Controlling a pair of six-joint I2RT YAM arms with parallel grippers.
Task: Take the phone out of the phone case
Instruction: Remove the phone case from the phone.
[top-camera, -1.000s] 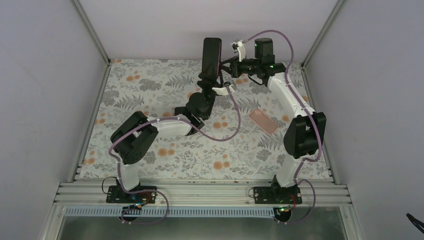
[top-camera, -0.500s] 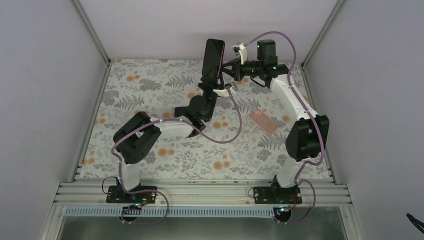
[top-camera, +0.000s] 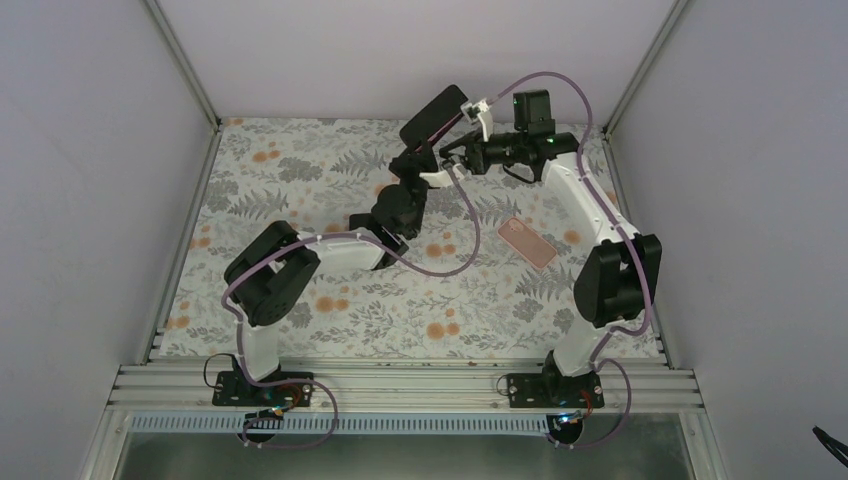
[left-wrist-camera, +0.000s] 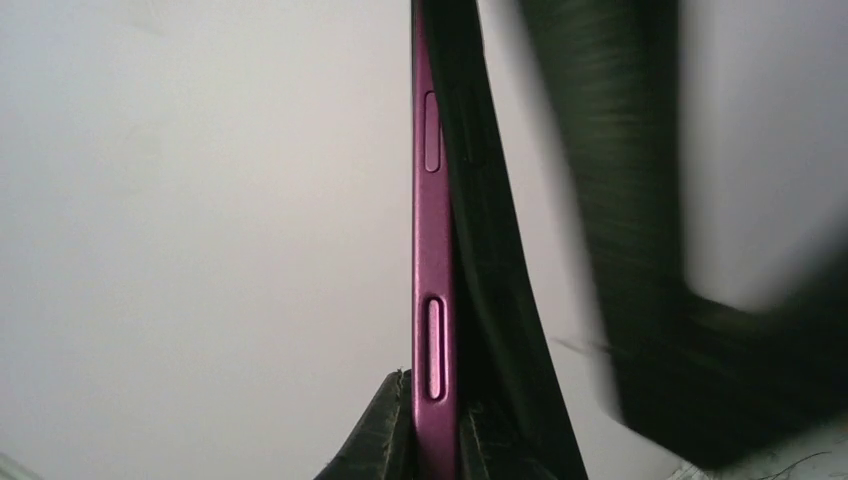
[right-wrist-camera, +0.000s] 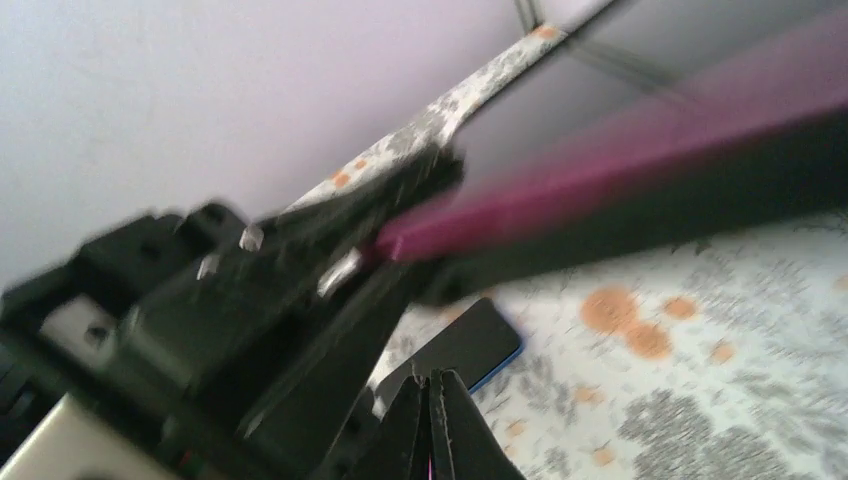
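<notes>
As both arms reach toward the far wall, pink slab (top-camera: 525, 243): flat on the table (top-camera: 280, 190), right of centre, well apart from both grippers.
left gripper (left-wrist-camera: 435, 445): fingers pinched on the lower end of the phone (top-camera: 433, 115).
phone: raised over the far table, leaning right; magenta edge, black face.
right gripper (right-wrist-camera: 432, 410): fingers pressed together, empty, just beside the phone's lower end; I cannot tell whether it touches.

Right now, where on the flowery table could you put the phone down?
Bare: the far-left corner of the table, beside the left arm; the near middle, between it and the right arm. Crowded: far middle around the phone, and by the pink phone case.
</notes>
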